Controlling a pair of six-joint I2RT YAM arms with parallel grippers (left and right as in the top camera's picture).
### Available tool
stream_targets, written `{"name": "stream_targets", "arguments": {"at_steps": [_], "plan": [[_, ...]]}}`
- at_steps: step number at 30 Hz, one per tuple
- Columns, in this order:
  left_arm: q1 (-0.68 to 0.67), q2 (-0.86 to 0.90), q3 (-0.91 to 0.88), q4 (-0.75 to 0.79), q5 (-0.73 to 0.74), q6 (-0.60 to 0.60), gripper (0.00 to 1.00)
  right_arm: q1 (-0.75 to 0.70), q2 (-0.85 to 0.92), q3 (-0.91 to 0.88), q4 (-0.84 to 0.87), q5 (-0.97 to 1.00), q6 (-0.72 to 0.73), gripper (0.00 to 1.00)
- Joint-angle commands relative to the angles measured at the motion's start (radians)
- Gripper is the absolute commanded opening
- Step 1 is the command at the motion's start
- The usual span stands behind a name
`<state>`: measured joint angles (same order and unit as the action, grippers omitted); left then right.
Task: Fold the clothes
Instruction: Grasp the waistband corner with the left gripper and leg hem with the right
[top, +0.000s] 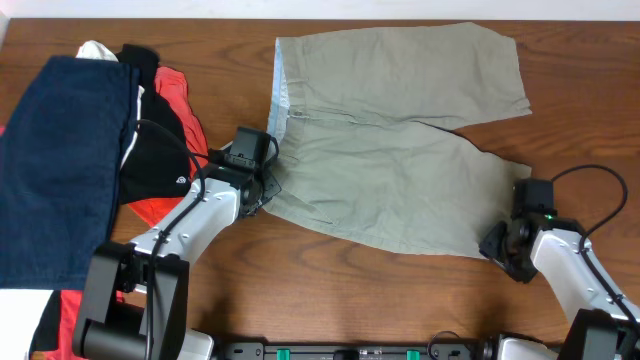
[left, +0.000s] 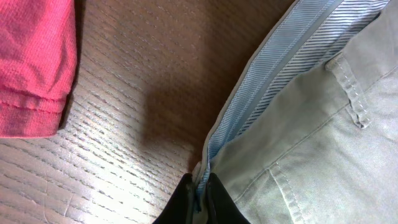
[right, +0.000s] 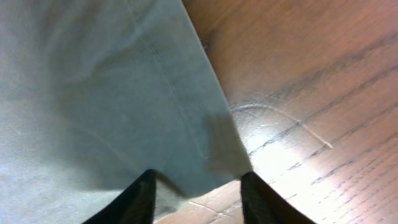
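Wooden table (top: 340, 300) holds the shorts (top: 390, 150) spread flat across its middle, so my left gripper (left: 200, 183) pinches the waistband (left: 261, 93) while my right gripper (right: 198, 177), fingers spread, straddles the hem (right: 214, 155), probably for a fold.

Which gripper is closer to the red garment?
Left. The left gripper pinches the shorts at the waistband, beside the red garment; the right gripper straddles a leg hem, far across the table.

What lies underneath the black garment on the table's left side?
An orange-red garment pokes out from under the black garment along its right and lower edges. Its middle, and anything else beneath, is covered.
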<state>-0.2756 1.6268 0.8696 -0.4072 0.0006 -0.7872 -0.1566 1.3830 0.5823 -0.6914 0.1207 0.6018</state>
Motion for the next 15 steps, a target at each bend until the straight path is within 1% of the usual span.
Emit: {"name": "stream_targets", "arguments": {"at_steps": [1,2,7,12,15], "plan": [[0.003,-0.014,-0.002,0.002,-0.014,0.009,0.06,-0.007,0.043,-0.01,0.005,0.01,0.011,0.36],[0.003,-0.014,-0.002,0.002,-0.018,0.009,0.06,-0.007,0.053,-0.01,0.009,0.004,0.011,0.33],[0.003,-0.014,-0.002,0.002,-0.039,0.009,0.06,-0.007,0.103,-0.009,0.031,-0.017,0.011,0.01],[0.003,-0.014,-0.002,0.002,-0.05,0.01,0.06,-0.007,0.108,-0.009,0.034,-0.024,0.011,0.01],[0.003,-0.021,0.0,0.001,-0.049,0.05,0.07,-0.007,0.106,0.0,0.032,-0.024,-0.013,0.01]]}}
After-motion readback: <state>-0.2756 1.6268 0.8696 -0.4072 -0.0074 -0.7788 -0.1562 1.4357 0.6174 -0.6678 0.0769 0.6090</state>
